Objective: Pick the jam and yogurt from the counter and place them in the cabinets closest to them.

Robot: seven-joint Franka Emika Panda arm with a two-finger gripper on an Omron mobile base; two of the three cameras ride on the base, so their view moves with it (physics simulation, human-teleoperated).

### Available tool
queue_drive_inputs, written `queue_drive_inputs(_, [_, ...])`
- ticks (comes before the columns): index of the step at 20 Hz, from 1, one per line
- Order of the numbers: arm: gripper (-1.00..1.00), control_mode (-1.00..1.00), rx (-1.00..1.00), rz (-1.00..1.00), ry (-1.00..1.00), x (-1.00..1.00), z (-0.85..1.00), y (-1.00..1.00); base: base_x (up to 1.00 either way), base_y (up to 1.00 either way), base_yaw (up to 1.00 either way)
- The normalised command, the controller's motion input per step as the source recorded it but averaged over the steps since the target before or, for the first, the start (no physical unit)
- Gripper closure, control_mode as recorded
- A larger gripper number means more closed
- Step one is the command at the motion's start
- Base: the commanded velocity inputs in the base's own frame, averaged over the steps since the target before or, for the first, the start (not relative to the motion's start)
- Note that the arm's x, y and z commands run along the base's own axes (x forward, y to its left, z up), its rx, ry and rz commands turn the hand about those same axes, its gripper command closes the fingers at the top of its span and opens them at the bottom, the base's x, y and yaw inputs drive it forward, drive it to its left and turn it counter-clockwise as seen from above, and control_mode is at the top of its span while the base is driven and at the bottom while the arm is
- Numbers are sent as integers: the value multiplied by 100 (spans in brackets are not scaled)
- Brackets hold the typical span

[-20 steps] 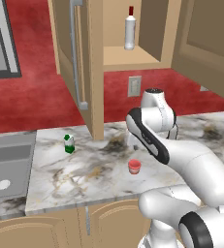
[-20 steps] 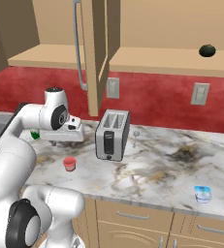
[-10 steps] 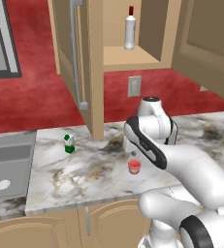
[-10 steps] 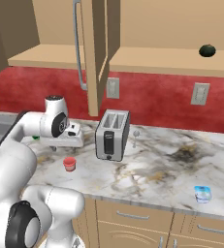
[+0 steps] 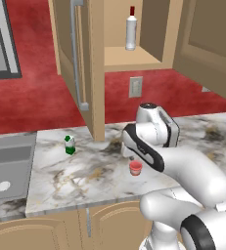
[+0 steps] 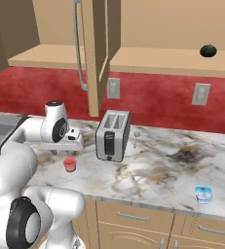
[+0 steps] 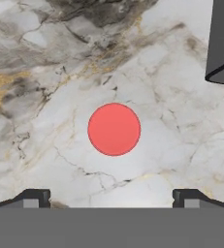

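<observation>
Jam point(image 7: 114, 129) sits ahead of my gripper point(image 7: 111, 199), not yet straight down between the widely spread fingertips point(image 7: 32, 198), nothing held. It's a round pot, so no long axis to line up. It stands on the counter point(image 5: 85, 171) just left of the toaster point(image 6: 113, 134). Since a second ago I've lowered the hand towards it. Yogurt point(image 6: 203, 194) waits well right of the toaster.

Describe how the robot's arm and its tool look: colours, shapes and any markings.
The arm is made of glossy white, rounded shells, with dark grey or black rings and bands at the joints. A round white cap sits at the top joint. The tool ends in two small dark fingertips, blocky, each with a lighter grey patch. No cables are visible.
</observation>
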Motion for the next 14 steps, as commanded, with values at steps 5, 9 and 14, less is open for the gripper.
queue_drive_inputs(5, [-100, -100, 0, 0, -1, 9, -20, 7, 0, 0, 0])
queue_drive_inputs(9, [-100, -100, 0, 0, -3, 9, -19, 3, 0, 0, 0])
queue_drive_inputs(14, [-100, -100, 0, 0, -5, 9, -17, 0, 0, 0, 0])
